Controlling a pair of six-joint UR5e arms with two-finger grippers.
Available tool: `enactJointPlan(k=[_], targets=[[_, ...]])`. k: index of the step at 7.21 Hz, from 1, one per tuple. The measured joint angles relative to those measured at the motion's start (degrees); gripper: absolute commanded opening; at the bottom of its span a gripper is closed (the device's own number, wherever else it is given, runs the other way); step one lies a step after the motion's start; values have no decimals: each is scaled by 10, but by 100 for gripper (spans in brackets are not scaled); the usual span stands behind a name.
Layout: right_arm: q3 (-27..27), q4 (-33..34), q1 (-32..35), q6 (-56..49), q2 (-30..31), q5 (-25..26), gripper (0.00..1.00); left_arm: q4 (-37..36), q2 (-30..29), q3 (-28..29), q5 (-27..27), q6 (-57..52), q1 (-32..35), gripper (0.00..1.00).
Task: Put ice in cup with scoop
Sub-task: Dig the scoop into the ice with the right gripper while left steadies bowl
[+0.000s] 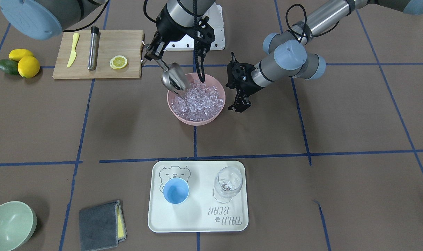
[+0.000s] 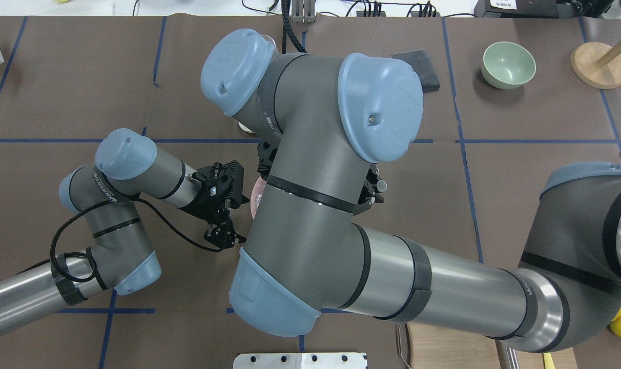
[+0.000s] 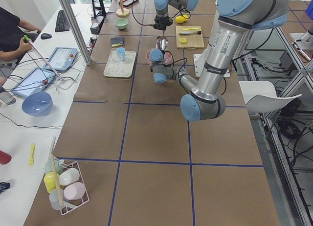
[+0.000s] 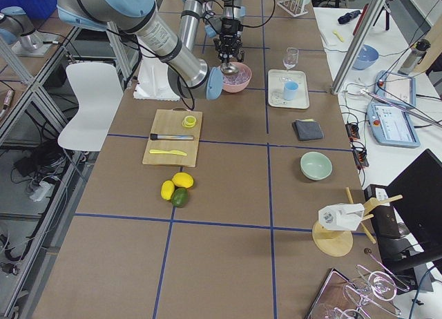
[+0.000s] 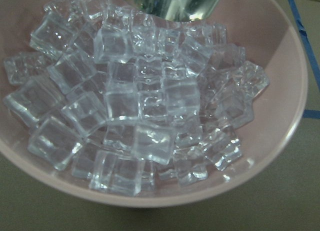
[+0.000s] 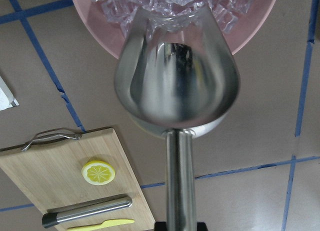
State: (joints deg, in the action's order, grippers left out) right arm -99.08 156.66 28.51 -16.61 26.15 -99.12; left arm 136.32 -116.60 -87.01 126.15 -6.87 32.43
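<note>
The right claw point(image 1: 150, 55) clenched the shiny steel scoop point(image 1: 174, 79) by its handle, trough tip at the clear ice cubes point(image 1: 199, 101) just ahead; the left claw point(image 1: 238, 106) hung released beside the round pink bowl point(image 1: 194, 121).

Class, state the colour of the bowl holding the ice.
The bowl is pink; clearest in the front-facing view.

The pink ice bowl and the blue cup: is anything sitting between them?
No object. In the front-facing view only bare brown table crossed by blue tape separates the bowl from the cup, which stands on a white tray.
</note>
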Motion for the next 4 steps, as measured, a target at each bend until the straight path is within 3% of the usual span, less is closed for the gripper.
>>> enactJointPlan(k=[4], targets=[[13, 12, -17, 0, 2, 24, 0, 2, 0, 0, 0, 0, 0, 100]])
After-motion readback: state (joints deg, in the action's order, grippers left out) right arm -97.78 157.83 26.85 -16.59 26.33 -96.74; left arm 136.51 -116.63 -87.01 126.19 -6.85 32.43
